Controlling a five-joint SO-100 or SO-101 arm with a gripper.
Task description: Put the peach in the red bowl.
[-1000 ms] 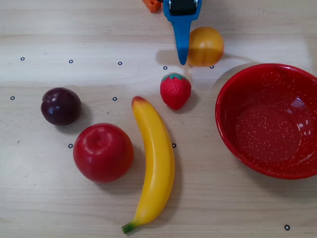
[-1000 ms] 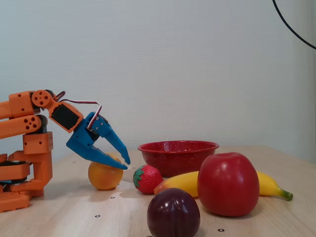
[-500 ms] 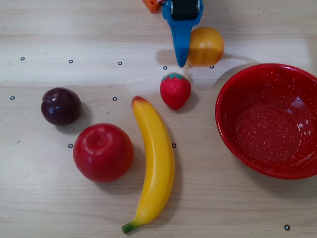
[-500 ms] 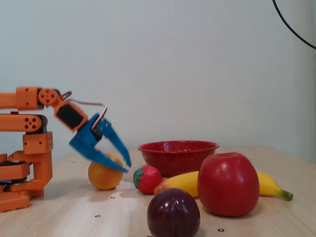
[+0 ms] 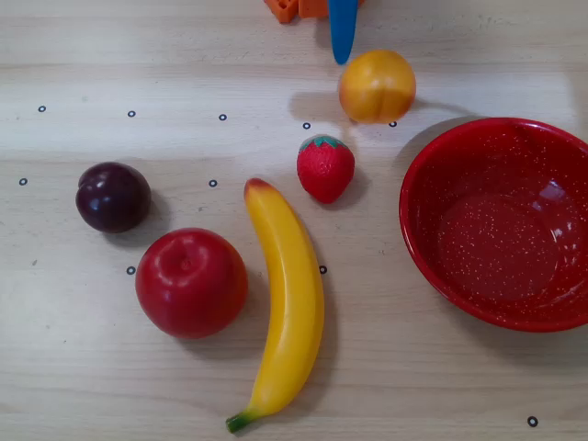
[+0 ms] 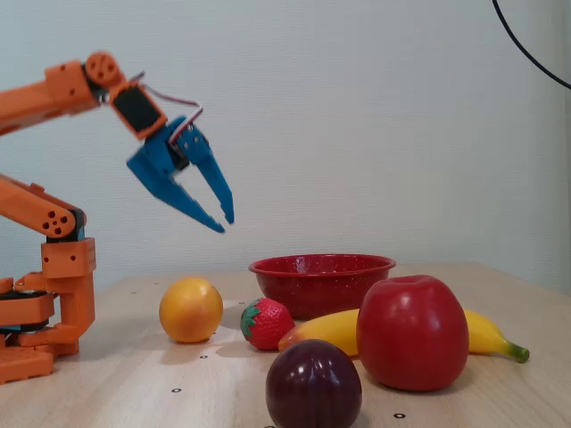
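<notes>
Fruit count five: one peach [image 6: 191,309] below the empty, slightly parted tool [image 6: 223,221], one strawberry [image 6: 267,324], banana [image 5: 288,299], apple [image 6: 412,333], plum [image 6: 314,385]; one red bowl [image 6: 322,283] beyond.

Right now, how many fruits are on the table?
5: peach by the gripper, strawberry in the middle, banana below it, apple and plum on the overhead view's left.

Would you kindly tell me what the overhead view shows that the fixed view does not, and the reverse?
Only the overhead view shows the sparkly inside of the red bowl. Only the fixed view shows the orange arm and the whole gripper, open, raised above the peach. Both show the strawberry, banana, apple and plum.
</notes>
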